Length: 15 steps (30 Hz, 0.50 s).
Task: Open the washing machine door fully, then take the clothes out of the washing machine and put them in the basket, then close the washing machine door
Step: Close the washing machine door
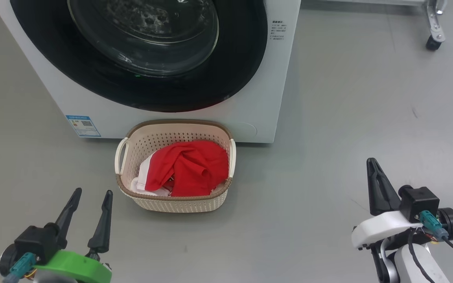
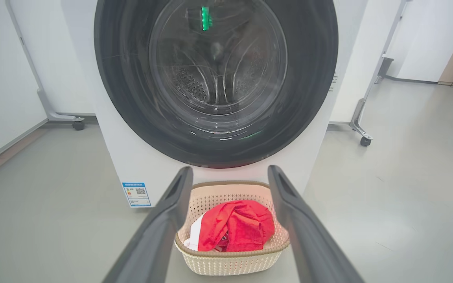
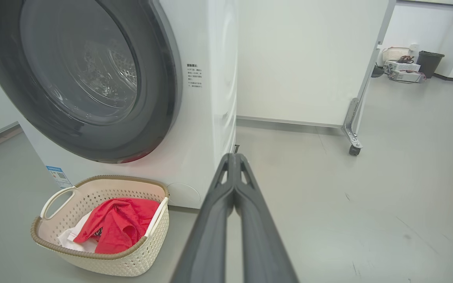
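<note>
Clothes (image 1: pixel 195 169), red with some white fabric beneath, lie heaped in the basket (image 1: pixel 179 204), just past the two grippers. Nearest on the left, the left gripper (image 1: pixel 93 191) hangs above the grey floor (image 1: pixel 328 125) with its fingers spread apart and nothing between them; in its wrist view the basket shows through the gap. Nearest on the right, the right gripper (image 1: pixel 371 163) has its fingers pressed together and empty, well apart from the basket. The basket stands on the floor just in front of the washing machine (image 1: pixel 250 118), below the door's bottom edge; I cannot tell whether the two touch. Farther back, the washing machine door (image 1: pixel 230 59) sits closed against the white front, with the steel drum (image 2: pixel 218 86) visible through it. A small blue sticker (image 1: pixel 83 125) marks the machine's lower left corner. At the far right a caster (image 1: pixel 433 41) rests on the floor
</note>
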Motion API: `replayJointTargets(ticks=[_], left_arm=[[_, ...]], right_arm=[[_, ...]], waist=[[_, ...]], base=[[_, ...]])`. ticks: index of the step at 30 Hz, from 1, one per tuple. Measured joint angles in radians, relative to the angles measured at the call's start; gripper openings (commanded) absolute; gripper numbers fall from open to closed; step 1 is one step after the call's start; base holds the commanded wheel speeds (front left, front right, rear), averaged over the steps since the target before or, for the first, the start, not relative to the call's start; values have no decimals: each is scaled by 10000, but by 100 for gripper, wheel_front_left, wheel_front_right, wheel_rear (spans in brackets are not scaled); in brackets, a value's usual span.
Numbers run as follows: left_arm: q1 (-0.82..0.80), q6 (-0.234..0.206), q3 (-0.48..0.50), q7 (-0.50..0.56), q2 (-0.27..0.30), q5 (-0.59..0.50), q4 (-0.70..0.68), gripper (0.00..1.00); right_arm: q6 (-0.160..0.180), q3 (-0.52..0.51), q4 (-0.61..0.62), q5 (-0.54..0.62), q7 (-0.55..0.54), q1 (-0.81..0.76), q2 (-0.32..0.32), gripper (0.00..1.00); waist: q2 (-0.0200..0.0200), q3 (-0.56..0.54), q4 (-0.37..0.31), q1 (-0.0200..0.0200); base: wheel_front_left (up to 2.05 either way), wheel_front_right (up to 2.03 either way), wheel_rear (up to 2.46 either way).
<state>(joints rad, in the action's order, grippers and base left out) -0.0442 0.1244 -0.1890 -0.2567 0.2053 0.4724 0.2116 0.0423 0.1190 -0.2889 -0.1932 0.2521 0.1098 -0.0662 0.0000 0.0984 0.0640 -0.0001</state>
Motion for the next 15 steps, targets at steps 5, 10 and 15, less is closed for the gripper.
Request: replayJointTargets(ticks=[5, 10, 15], left_arm=[[281, 0, 199, 0, -157, -167, -222, 100], [509, 0, 458, 0, -378, -357, -349, 100], [782, 0, 531, 0, -462, -612, -366, 100]], right_arm=[[-50, -130, 533, 0, 0, -678, 0, 0], [-46, -303, 930, 0, 0, -1229, 13, 18], [-33, -462, 1360, 0, 0, -1728, 38, 100]], waist=[[0, -458, -339, 0], [0, -752, -514, 0], [0, -902, -611, 0]], base=[[0, 0, 0], [0, 0, 0], [0, 0, 0]])
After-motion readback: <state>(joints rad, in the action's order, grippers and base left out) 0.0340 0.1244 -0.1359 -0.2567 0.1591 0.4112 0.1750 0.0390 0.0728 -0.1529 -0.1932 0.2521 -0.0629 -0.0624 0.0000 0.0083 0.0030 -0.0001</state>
